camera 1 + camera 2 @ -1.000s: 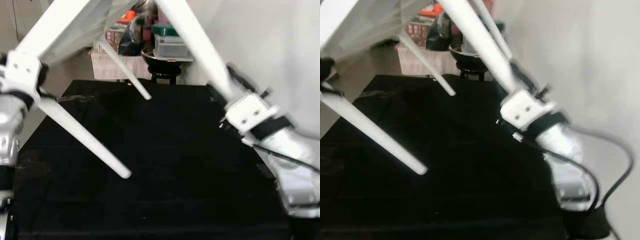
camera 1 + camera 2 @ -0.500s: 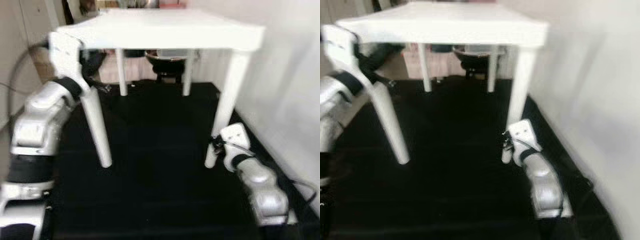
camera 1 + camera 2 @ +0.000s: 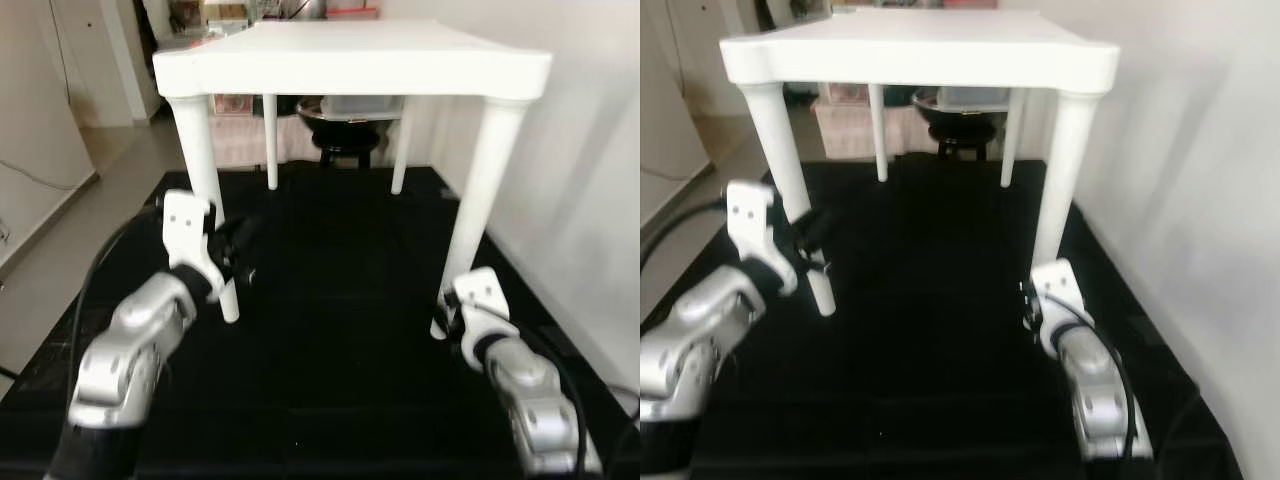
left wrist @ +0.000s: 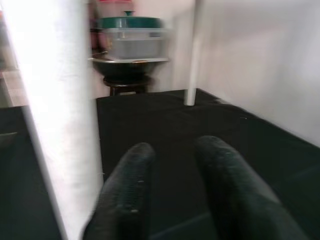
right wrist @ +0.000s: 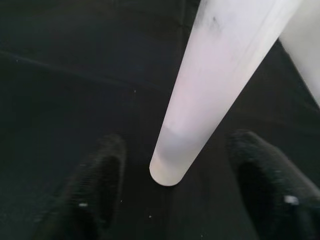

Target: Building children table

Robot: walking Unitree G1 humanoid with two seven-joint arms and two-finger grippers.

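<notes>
Since half a second ago the left gripper (image 3: 240,250) has come off the upper part of the front-left leg (image 3: 205,205) and is now sitting lower, near the middle left of the left eye view, while the white table (image 3: 350,55) is now standing level and sharp in the picture. In the left wrist view the two black fingers (image 4: 131,190) are lying close together with a narrow gap and are holding nothing; the white leg is passing just beside them, at the left side of that frame. The right gripper (image 5: 172,190) is staying low at the foot of the front-right leg (image 3: 475,215), at the lower right of the left eye view. In the right wrist view its fingers (image 5: 97,177) are spread wide, one on each side of the round leg end (image 5: 167,170), and they are not touching it.

The table is standing upright on its four legs on the black mat (image 3: 340,380), filling the upper half of the head views, with the two back legs (image 3: 270,140) showing under the top. Behind the table, at the top centre, a dark round stool (image 3: 338,125) is carrying a clear container with a green lid (image 4: 131,35). A pale wall (image 3: 590,200) is running along the right side of the frame
</notes>
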